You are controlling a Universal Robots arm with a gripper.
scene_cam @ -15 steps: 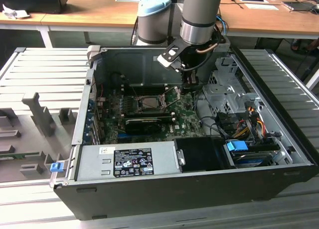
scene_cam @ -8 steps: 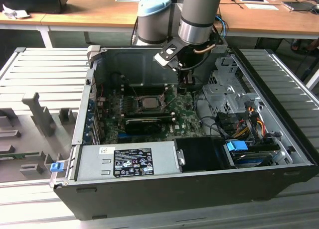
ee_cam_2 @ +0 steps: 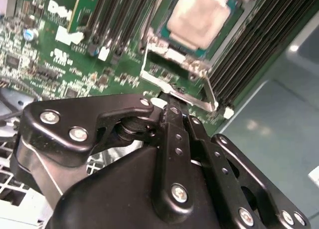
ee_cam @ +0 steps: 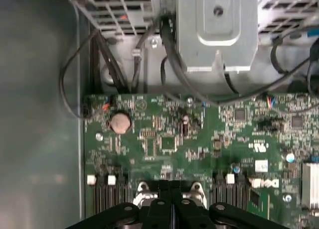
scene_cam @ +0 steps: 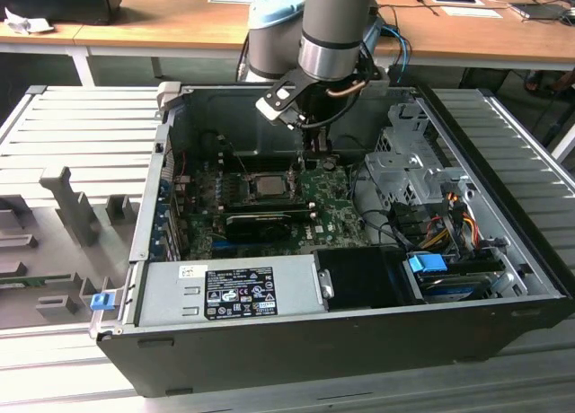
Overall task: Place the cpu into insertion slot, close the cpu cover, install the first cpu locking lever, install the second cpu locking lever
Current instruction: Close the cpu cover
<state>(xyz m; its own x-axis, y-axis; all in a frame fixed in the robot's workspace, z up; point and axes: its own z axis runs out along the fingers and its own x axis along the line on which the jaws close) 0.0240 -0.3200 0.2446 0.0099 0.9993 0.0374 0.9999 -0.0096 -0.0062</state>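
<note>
One cpu lies flat, metal top up, in the insertion slot. One cpu cover is tilted open, its free edge touching the end effector, whose fingers are clenched together.

We see a robotics lab: a robot arm over an opened computer case on a slatted bench, desks behind.
</note>
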